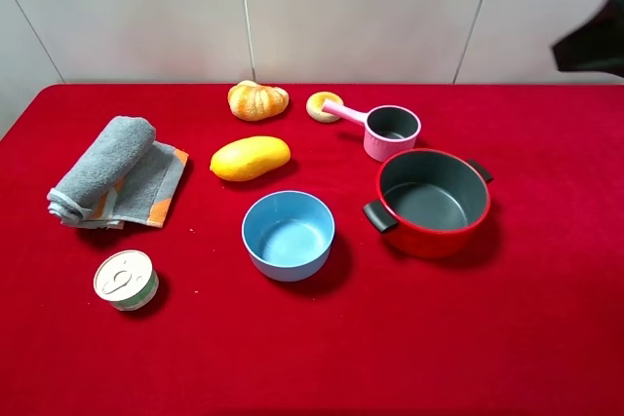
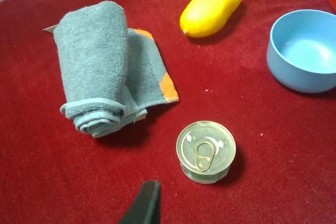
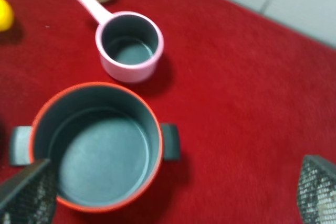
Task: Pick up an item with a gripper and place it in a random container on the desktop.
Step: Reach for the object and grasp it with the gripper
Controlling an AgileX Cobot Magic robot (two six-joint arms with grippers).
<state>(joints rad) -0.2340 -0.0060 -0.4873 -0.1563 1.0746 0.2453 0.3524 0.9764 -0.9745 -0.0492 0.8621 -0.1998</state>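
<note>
The right hand (image 3: 171,192) hangs raised, wide open and empty, facing down at the red pot (image 3: 100,150).

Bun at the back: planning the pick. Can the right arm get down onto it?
Probably yes: the bun lies bare, apart from the mango and ring, and the right gripper is open.

Counter (image 1: 546,338) covered in red cloth. At the back: bun (image 1: 257,99), ring (image 1: 322,106) near it, pink cup (image 1: 382,148) with its handle tip at the ring. Mango (image 1: 250,158) just in front of the bun. Rolled grey towel (image 1: 112,172) on the left, can (image 1: 126,280) in front of it. Blue bowl (image 1: 283,265) in the middle, red pot (image 1: 429,236) beside it, just in front of the cup.
</note>
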